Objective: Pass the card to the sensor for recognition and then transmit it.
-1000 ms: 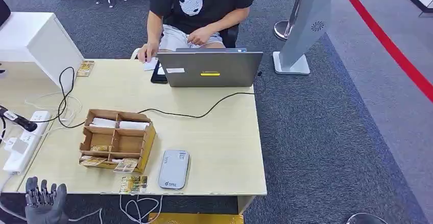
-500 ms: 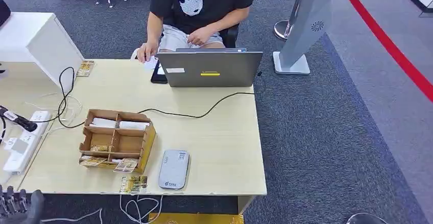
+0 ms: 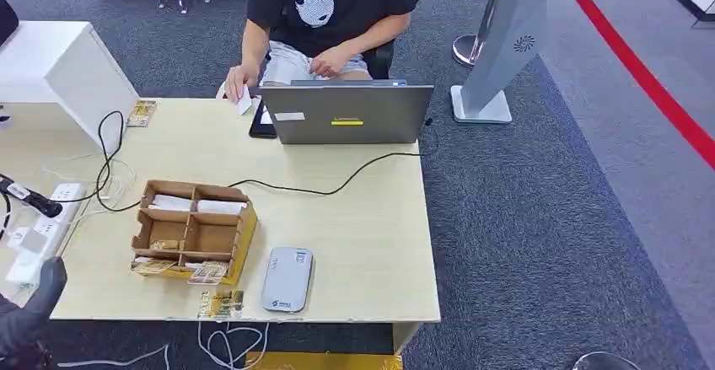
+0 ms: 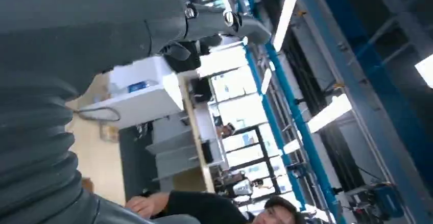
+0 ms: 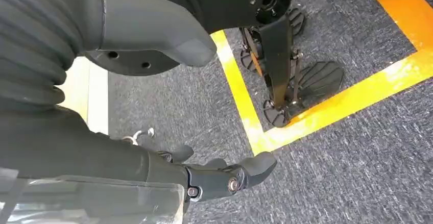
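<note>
The left robot hand (image 3: 32,307) hovers off the worktop's (image 3: 371,227) near left corner, holding nothing; its fingers look loosely extended, though it is partly cut off. The right robot hand (image 5: 219,175) hangs released above the carpet. A card (image 3: 220,303) lies at the near edge, just beside the grey sensor (image 3: 287,279), below the cardboard organiser (image 3: 192,231).

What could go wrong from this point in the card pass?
The left hand hovers off the table's near-left corner beside the power strip and loose cables; a reach might snag them. The nearest card overhangs the table edge and could get knocked off. The sensor lies close, so a sweep might shift it.
</note>
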Motion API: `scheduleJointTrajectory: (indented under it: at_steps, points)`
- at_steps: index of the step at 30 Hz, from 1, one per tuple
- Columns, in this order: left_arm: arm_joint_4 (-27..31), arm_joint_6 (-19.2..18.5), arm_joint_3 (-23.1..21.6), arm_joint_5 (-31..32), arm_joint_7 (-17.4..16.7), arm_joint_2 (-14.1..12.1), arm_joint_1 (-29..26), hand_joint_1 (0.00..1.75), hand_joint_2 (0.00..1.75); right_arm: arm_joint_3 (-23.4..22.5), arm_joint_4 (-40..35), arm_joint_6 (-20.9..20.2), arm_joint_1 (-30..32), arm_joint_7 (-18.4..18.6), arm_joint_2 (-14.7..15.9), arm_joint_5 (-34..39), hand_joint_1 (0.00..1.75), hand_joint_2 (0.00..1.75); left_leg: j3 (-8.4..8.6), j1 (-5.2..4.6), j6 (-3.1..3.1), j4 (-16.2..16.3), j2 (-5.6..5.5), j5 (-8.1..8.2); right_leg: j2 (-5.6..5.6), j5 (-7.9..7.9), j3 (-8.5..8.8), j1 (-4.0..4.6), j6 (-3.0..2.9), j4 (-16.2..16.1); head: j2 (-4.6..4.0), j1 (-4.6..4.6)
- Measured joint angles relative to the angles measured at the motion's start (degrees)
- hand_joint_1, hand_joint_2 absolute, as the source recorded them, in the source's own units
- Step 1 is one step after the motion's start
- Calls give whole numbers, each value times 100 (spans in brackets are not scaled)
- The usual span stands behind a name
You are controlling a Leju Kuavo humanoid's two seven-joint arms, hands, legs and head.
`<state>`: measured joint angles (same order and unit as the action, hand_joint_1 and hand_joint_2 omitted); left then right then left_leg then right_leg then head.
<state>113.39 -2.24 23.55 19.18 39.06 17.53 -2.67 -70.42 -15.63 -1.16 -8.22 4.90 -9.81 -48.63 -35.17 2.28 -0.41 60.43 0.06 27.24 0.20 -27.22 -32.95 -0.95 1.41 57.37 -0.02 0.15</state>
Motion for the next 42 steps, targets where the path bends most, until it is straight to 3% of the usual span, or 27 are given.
scheduleJointTrajectory:
  at_steps: [3, 5, 9, 16, 18, 20, 22, 24, 30, 36, 42]
  points:
    - [171, 315, -553, 1712, -414, -48, 304, 0, 175, 0, 11, -5, -133, 89, -7, -138, 0, 175, 0, -1, 2, 0, -1, -2, 0, 4, -12, -1, 4, -1, -2, 2]
    - [132, 416, -931, 2537, -954, -100, 821, 0, 175, 11, 33, -24, -260, 182, -15, -250, 0, 175, -3, -2, 4, 0, 1, -18, 2, 19, -20, -2, 9, -1, -2, 0]
    - [-595, 663, -1595, 3839, -1607, -298, 2126, 0, 175, 116, 77, -92, -484, 380, -37, -488, 0, 175, -10, -3, 5, 0, -8, -42, -6, 39, -6, -3, 9, 2, -2, 0]
    - [-1341, 838, -2167, 4178, -1729, -542, 2887, 0, 175, 214, 114, -109, -579, 426, -46, -538, 0, 175, -5, -12, 4, -4, 5, -45, 11, 45, -10, -13, 14, 7, -2, -4]
    - [-1519, 774, -2279, 4521, -1986, -623, 3040, 0, 175, 230, 116, -145, -593, 435, -48, -606, 0, 175, -9, -15, 4, -5, 1, -45, 9, 44, -21, -16, 14, 6, -2, -7]
    - [-2429, 980, -2647, 5860, -2802, -911, 3646, 0, 175, 291, 140, -188, -666, 534, -72, -766, 0, 175, -21, -15, 4, -5, -9, -57, -7, 45, -27, -16, 15, 7, 0, 9]
    - [-3712, 1647, -2869, 6863, -3078, -1137, 4321, 0, 175, 358, 160, -184, -806, 623, -127, -840, 0, 175, -24, -17, 2, -11, 6, -70, 10, 67, -39, -18, 2, 13, -2, 9]
    - [-4498, 1961, -2954, 6845, -3101, -1231, 4734, 0, 175, 385, 177, -186, -862, 651, -164, -844, 0, 175, -22, -17, -1, -11, 24, -75, 27, 74, -43, -18, 7, 14, 0, -4]
    - [-5803, 1815, -3179, 6860, -3327, -1430, 5256, 0, 175, 387, 203, -228, -875, 664, -197, -884, 0, 175, -26, -21, 0, -12, 18, -78, 28, 74, -44, -22, 11, 16, -2, -4]
    - [-6715, 2086, -3297, 6862, -3502, -1512, 5509, 0, 175, 385, 230, -234, -867, 756, -212, -923, 0, 175, -30, -22, 0, -14, 15, -78, 26, 73, -47, -23, 11, 16, -2, -7]
    - [-7142, 2134, -3374, 6862, -3539, -1513, 5591, 0, 175, 385, 232, -234, -868, 763, -212, -923, 0, 175, -30, -27, 0, -14, 15, -78, 26, 74, -47, -29, 12, 16, -2, -7]
